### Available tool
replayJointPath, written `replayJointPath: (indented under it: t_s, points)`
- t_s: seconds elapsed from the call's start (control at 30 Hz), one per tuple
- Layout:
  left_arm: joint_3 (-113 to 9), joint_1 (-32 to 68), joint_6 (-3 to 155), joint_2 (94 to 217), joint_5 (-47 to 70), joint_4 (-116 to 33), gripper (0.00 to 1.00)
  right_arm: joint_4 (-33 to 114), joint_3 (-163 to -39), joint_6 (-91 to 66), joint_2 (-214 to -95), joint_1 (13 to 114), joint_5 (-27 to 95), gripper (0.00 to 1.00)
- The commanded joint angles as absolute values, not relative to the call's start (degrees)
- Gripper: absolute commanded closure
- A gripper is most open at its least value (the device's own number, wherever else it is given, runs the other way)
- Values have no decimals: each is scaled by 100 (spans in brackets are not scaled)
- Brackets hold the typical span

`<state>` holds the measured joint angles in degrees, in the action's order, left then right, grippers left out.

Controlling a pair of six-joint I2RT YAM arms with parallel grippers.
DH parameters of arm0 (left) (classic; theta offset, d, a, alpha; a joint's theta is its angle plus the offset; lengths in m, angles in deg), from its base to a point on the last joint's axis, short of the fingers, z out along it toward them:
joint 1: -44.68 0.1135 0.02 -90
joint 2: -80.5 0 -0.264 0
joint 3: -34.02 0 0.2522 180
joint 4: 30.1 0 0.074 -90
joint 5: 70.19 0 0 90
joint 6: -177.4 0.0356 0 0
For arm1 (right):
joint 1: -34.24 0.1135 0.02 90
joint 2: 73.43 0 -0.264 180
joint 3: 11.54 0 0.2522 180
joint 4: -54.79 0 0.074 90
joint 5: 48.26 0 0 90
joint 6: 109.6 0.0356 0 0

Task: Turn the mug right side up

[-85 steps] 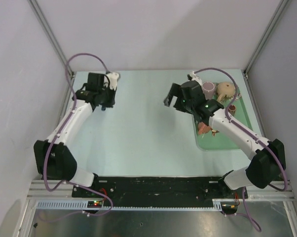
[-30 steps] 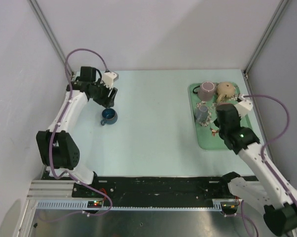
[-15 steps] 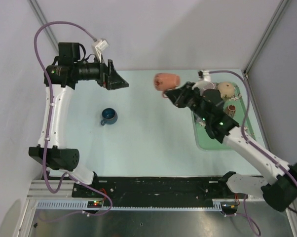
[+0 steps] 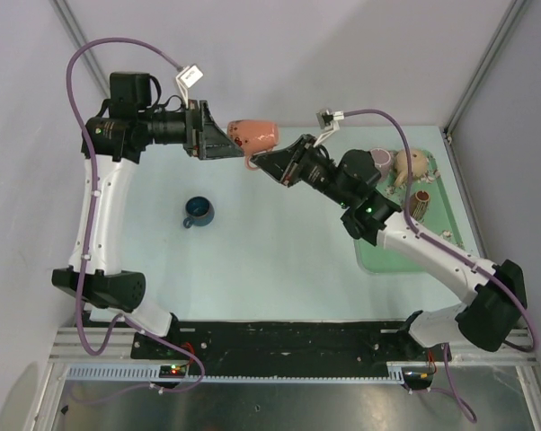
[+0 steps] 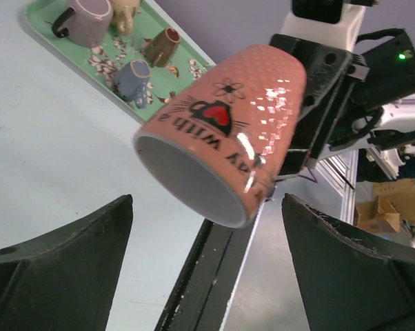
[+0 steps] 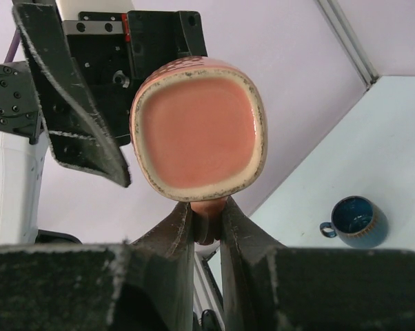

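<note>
While the right arm reaches across from the right of the top view, its gripper (image 4: 270, 162) is clamped on the handle of the pink mug (image 4: 255, 134), holding it in the air above the far middle of the table (image 4: 279, 247). The mug lies on its side up there, tilted, base pointing back toward the right arm and mouth pointing at the left arm. From the right wrist camera you see that base square on, filling the centre of the frame, with the handle pinched tight between the two fingers (image 6: 174, 231) at the bottom.

Over to the left gripper (image 4: 222, 144), coming in level from the upper left: its jaws stand wide apart. Through its own camera the mug's open mouth faces the lens, a red heart and lettering on its side, and a black finger (image 5: 69, 241) sits low on each side of the frame, with a clear gap to the mug on both.

Down on the table, left of centre, a small blue cup (image 4: 198, 211) stands mouth up. At the right edge the green tray (image 4: 371, 258) holds several more cups
</note>
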<state>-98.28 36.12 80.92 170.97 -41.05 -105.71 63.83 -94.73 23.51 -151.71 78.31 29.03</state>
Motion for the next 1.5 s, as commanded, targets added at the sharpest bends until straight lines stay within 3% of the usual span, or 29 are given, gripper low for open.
replayJointPath:
  t_s: [0.0, 0.17, 0.3, 0.43, 0.47, 0.57, 0.63, 0.7, 0.83, 0.93, 1.0, 1.17, 1.47]
  points:
    - [-10088, 3567, 7722, 16990, -4656, -10483, 10, 6920, -9882, 2459, -15282, 7869, 2810, 100]
    - [-9972, 3554, 7682, 16859, -4914, -10458, 23, 6869, -10074, 2583, -15553, 7892, 2665, 100]
    - [-9916, 3539, 7613, 16859, -4916, -10405, 41, 6863, -10264, 2649, -15856, 8025, 2479, 100]
    - [-9767, 3552, 7524, 16865, -4662, -10305, 89, 6710, -10302, 2702, -16007, 8025, 2333, 100]
    - [-9698, 3571, 7574, 16865, -4504, -10285, 95, 6579, -10279, 2718, -15999, 7992, 2348, 93]
    - [-9307, 3570, 8007, 16827, -3120, -10283, 99, 5804, -10040, 2650, -15830, 7826, 2680, 41]
    - [-8946, 3371, 8603, 16809, -1540, -10281, 100, 5071, -9894, 2394, -15681, 7763, 3139, 14]
    - [-8544, 3126, 9200, 16886, -307, -10274, 100, 4092, -9796, 2183, -15538, 7699, 3777, 4]
    - [-7714, 2640, 10158, 17184, 1371, -10261, 100, 1979, -9512, 2233, -15174, 7629, 6275, 1]
    - [-7067, 2181, 10765, 17371, 1759, -10199, 100, 1091, -8915, 2508, -14937, 7665, 8240, 1]
    - [-6698, 1914, 10987, 17495, 1888, -10076, 100, 739, -8576, 2759, -14871, 7417, 8825, 1]
    - [-6120, 1618, 11170, 17921, 2365, -9557, 100, 406, -8107, 3288, -14973, 6717, 8939, 1]
    - [-5973, 1592, 11270, 18651, 2491, -9160, 100, 1297, -7743, 3218, -15478, 6146, 8458, 20]
